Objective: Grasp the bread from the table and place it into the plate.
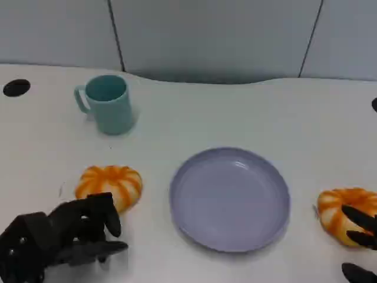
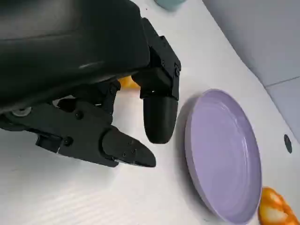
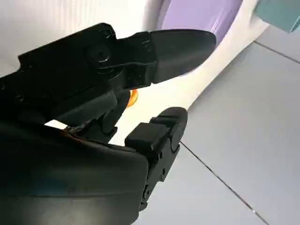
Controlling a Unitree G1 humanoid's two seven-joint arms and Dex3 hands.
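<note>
Sitting orange-striped round bread (image 1: pixel 109 184)

Bare table lies between my left hand (image 1: pixel 62 236) and the plate (image 1: pixel 194 221), an open path. The mug (image 1: pixel 109 103) stands far left, well apart.

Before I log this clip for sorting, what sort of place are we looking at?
Probably a lab or office test bench set up as a mock dining spot: a plain white table against grey wall panels, with just a lilac plate, a teal mug and two orange-striped bread buns.
</note>
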